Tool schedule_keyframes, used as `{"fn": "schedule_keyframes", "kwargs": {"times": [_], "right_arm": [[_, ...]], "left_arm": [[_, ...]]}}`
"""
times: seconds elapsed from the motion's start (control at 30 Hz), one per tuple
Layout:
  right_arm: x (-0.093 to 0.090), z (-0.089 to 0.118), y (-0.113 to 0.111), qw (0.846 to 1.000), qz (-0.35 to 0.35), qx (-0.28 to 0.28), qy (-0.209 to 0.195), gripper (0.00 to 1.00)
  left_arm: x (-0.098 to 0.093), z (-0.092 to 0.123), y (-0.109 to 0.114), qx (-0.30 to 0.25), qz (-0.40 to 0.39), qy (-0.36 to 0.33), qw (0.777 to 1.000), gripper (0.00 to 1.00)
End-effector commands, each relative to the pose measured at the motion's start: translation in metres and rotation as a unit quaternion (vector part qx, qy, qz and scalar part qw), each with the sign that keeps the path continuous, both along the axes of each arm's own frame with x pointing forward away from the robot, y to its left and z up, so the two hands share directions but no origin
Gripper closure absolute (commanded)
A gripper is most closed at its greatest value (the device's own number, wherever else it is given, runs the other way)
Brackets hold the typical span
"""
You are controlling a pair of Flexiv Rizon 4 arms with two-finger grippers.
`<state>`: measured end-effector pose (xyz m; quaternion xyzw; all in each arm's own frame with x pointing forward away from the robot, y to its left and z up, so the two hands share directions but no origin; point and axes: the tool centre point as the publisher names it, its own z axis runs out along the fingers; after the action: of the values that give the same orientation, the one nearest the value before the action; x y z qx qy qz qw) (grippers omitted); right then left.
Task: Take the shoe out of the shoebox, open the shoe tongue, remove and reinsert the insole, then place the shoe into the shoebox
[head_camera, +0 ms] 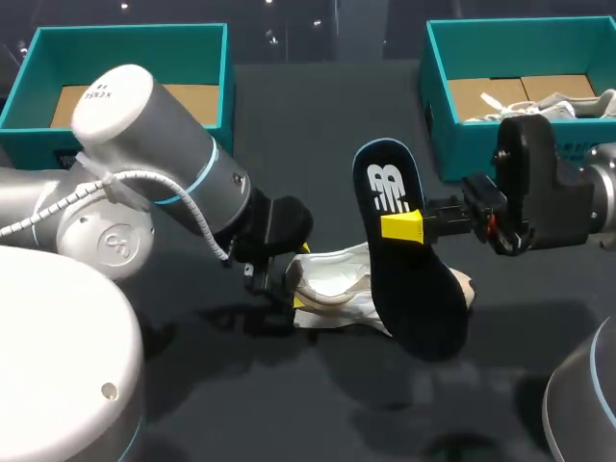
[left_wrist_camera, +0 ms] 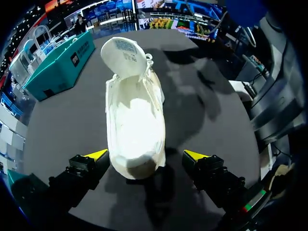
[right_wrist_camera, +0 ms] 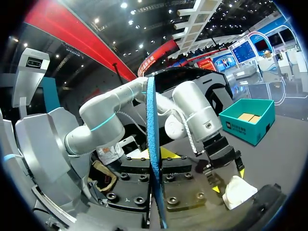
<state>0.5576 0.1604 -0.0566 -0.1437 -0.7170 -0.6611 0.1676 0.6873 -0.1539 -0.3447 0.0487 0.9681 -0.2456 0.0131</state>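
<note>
Bare table (head_camera: 318, 404) lies open across the lower centre; the raised insole (head_camera: 404, 250) bars the shoe (head_camera: 332, 284) from the right; the left gripper (head_camera: 289, 296) crowds its left; left shoebox (head_camera: 223, 77) and right shoebox (head_camera: 472, 144) fill the upper corners.

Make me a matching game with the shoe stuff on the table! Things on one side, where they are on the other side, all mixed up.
Things:
1. insole
2. shoe
3. left shoebox
4. right shoebox

Where or how:
A. has another white shoe inside
B. up off the table, clamped in the right jaws
C. only brown floor showing inside
D. lying on the table, heel between the open left jaws

Pairs: 1-B, 2-D, 3-C, 4-A
</note>
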Motion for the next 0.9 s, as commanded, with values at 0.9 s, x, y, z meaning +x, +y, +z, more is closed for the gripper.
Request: {"fn": "schedule_keyframes", "kwargs": {"times": [0.9], "right_arm": [[0.000, -0.001, 0.002, 1.000, 0.000, 0.000, 0.000, 1.00]], "left_arm": [[0.011, 0.003, -0.012, 0.212, 0.033, -0.017, 0.977, 0.00]]}}
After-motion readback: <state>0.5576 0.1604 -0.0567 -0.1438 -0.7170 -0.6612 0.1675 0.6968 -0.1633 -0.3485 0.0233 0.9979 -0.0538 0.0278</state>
